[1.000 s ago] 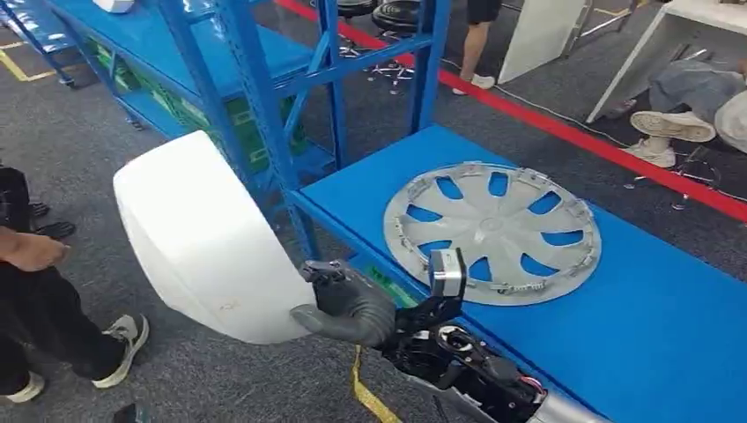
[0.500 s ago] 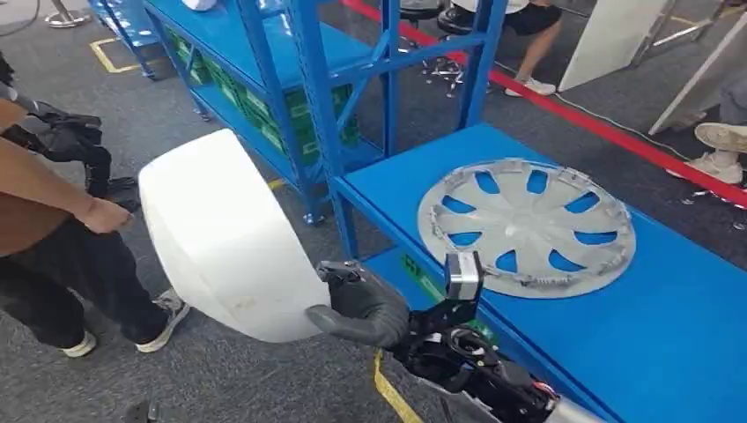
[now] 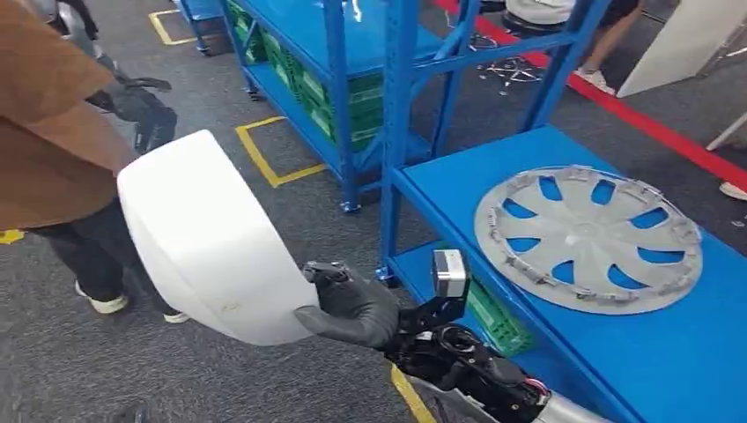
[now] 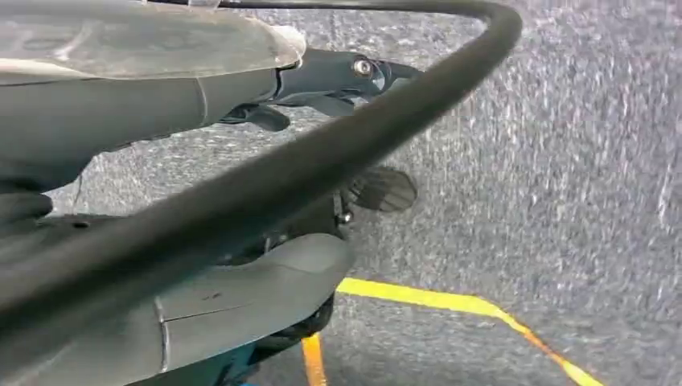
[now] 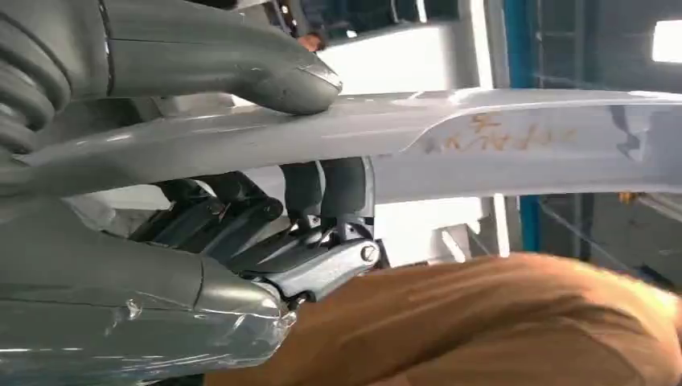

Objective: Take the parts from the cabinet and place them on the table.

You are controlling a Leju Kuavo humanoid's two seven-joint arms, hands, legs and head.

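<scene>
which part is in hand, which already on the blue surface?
The right hand grips the large white curved panel; the silver spoked wheel cover lies flat on the blue shelf top.

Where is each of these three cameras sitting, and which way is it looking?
Head view: high on the body, looking forward and down at the blue table, hubcap, and the right hand holding a white part.
Left wrist view: behind the left hand, facing grey carpet.
Right wrist view: behind the right hand, facing the part's edge.
Shared: white part, person in brown.
</scene>
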